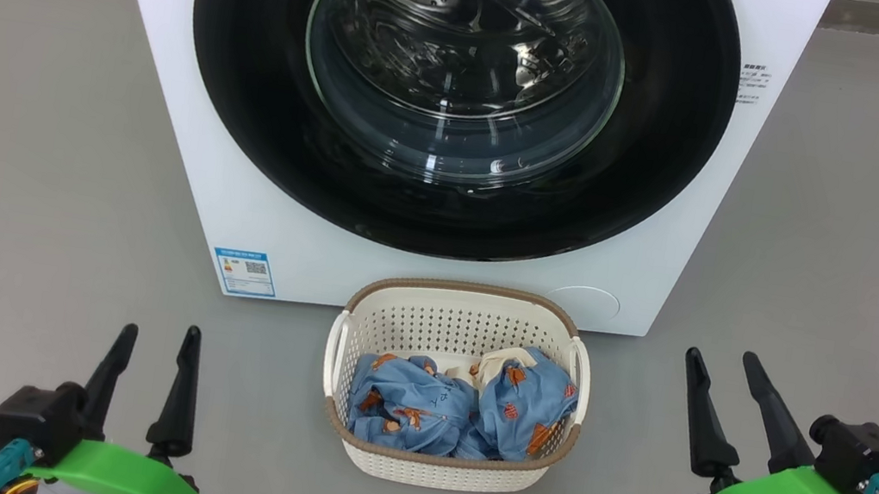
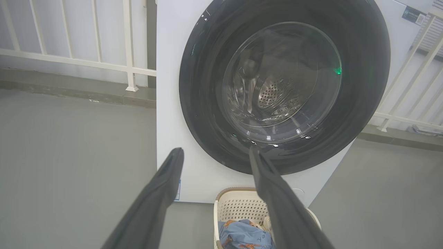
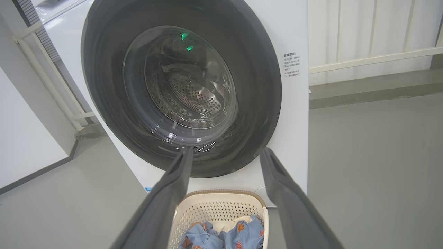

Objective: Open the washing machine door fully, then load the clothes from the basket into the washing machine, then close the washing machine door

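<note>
The white washing machine (image 1: 189, 114) stands ahead with its round black washing machine door (image 1: 255, 80) shut flat against the front; the steel drum shows through the glass. On the floor in front sits the cream basket (image 1: 462, 329) holding the light blue bear-print clothes (image 1: 458, 411). My left gripper (image 1: 160, 338) is open at the lower left, well left of the basket. At the lower right my right gripper (image 1: 723, 363) is open too, to the right of the basket. Both are empty. The wrist views show the door (image 2: 204, 103) (image 3: 256, 86), the basket (image 2: 238, 207) (image 3: 214, 211) and the clothes (image 2: 242, 237) (image 3: 242, 237).
Grey floor (image 1: 23, 176) spreads on both sides of the machine. A white railing (image 2: 69, 58) runs behind it on the left and a white wall panel with rail (image 3: 373, 58) on the right. A blue label sticker (image 1: 245, 272) marks the machine's lower left corner.
</note>
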You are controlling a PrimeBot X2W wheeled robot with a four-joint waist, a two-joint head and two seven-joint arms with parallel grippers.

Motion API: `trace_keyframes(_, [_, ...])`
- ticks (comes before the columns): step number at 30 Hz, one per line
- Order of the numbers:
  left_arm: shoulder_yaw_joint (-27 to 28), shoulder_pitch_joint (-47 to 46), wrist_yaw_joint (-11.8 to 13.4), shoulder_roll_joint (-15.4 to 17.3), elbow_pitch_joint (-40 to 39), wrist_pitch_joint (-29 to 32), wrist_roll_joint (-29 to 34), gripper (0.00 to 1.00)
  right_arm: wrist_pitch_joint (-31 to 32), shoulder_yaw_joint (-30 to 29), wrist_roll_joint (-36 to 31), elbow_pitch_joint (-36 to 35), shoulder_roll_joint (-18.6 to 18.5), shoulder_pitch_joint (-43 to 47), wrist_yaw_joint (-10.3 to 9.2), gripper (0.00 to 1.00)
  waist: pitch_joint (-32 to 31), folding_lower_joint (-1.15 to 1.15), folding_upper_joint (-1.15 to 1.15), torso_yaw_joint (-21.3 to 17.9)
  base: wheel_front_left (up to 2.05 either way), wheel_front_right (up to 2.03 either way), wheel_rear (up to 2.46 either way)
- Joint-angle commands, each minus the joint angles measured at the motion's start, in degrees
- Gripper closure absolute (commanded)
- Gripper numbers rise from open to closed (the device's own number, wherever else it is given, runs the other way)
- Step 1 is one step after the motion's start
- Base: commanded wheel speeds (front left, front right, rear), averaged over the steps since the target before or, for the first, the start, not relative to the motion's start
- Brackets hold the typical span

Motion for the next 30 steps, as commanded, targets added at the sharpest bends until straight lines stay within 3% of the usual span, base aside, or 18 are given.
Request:
trace_keyframes(1, [1.57, -2.91, 0.41, 1.39, -0.71, -0.79, 0.87, 0.0, -0.71, 1.32, -1.0, -1.01, -0.75, -2.56, 0.32, 0.0, 0.04, 0.0, 0.0, 0.0, 0.0, 0.0, 0.0])
trace_keyframes(30, [2.1, -3.04, 0.39, 1.22, -0.69, -0.79, 0.6, 0.0, -0.71, 0.25, -1.43, 0.62, -0.24, -2.67, 0.32, 0.0, 0.2, 0.0, 0.0, 0.02, 0.0, 0.0, 0.0])
